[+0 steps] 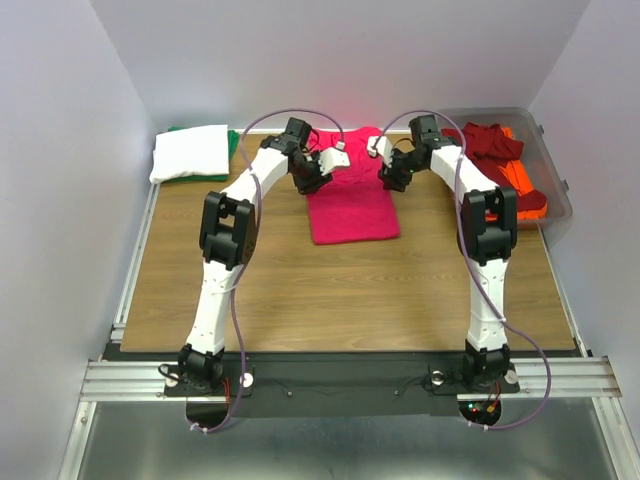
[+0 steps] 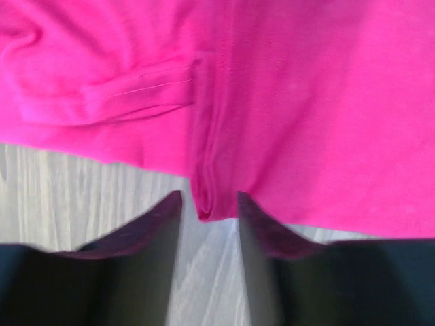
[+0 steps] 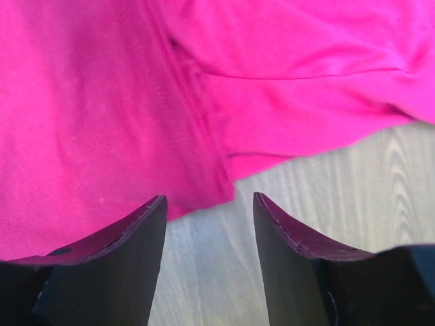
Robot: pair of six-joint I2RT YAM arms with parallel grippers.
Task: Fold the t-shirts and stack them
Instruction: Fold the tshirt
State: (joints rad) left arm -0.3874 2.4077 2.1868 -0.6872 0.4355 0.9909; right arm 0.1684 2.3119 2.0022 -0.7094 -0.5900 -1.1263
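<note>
**Overhead and wrist views, both arms over the garment.** A pink t-shirt (image 1: 350,208) is lying as a narrow folded rectangle on the far middle of the wooden table (image 1: 300,290). Its long sides are running away from the arm bases. Both arms are arching forward over its middle, one at each long side.

The left gripper (image 2: 209,198) is hanging low over the shirt's edge with its jaws standing apart, released. A doubled fold of the pink cloth is reaching into the gap between the tips, and neither jaw is pinching it. A stitched sleeve hem is showing to the left of that fold.

The right gripper (image 3: 210,198) is likewise standing parted and gripping nothing. Bare table wood is showing between its jaws, and the shirt's seamed edge is lying just beyond the tips.

At the far left corner a folded white t-shirt (image 1: 190,152) is resting on a green t-shirt (image 1: 234,140). At the far right a clear plastic bin (image 1: 553,160) is holding a dark red t-shirt (image 1: 490,142) and an orange t-shirt (image 1: 525,192), both crumpled.
</note>
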